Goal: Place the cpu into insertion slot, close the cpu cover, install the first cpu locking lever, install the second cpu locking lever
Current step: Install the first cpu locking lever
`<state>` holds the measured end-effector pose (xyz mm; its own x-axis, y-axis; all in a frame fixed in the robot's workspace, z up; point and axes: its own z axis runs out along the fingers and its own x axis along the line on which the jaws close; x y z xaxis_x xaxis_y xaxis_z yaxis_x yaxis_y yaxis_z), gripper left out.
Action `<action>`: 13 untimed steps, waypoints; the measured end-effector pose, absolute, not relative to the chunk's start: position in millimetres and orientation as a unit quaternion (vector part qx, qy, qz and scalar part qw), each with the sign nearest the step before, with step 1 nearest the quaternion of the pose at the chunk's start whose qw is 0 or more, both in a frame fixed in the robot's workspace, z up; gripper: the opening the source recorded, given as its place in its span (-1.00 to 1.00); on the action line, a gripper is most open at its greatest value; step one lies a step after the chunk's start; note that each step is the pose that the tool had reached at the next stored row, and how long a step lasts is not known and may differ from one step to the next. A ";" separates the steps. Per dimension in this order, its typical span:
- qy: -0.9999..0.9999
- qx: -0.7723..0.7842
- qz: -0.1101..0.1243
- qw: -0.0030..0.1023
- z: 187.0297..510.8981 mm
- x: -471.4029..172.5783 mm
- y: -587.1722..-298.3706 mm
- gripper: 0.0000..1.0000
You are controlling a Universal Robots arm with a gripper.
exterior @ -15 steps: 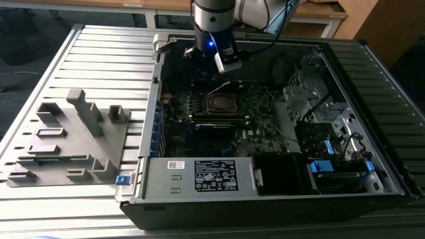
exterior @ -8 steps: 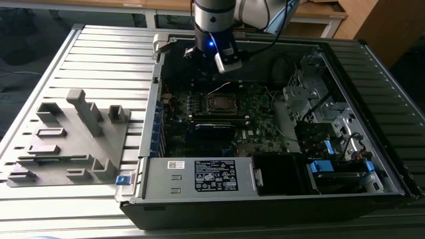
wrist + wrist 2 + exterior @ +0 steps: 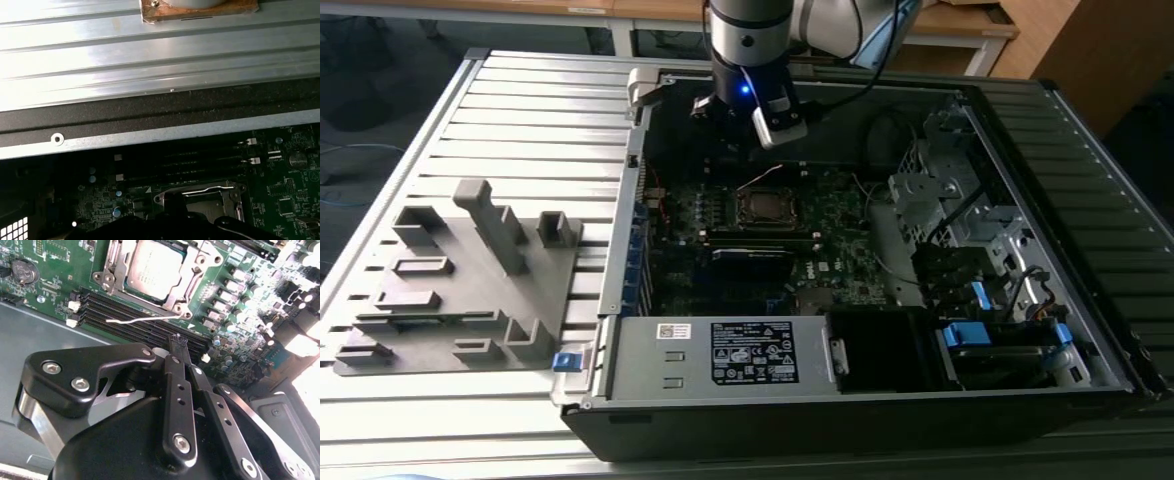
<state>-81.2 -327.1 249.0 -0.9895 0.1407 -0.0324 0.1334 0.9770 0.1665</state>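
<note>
open computer case [image 3: 854, 415] lies on a slatted metal table [image 3: 520, 110], with a grey fixture tray [image 3: 454, 290] on the exterior view's left. the gripper [image 3: 178, 341] hangs over the green motherboard [image 3: 55, 270], fingers closed together on nothing, tips above the memory slots [image 3: 145, 330]. cpu cover [image 3: 192, 272] is down on the insertion slot [image 3: 765, 205], with the cpu [image 3: 152, 265] seated inside. a thin silver locking lever [image 3: 140, 318] sticks out across the memory slots.

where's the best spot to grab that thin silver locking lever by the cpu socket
Probably at its free end, farthest from where it pivots. The locking lever is a thin wire stretching out over the memory slots, so come from above with the jaws closing across the wire; the cpu cover crowds its other end.
</note>
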 end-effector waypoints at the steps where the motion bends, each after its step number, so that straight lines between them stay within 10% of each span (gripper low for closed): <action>1: 0.994 0.069 0.082 0.022 248.9 -81.2 -327.1 -0.79; 13: 0.992 0.069 0.099 0.021 246.7 -81.2 -327.1 -0.79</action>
<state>-81.2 -327.1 246.7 -0.9895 0.1417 -0.0277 0.1334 0.9709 0.1990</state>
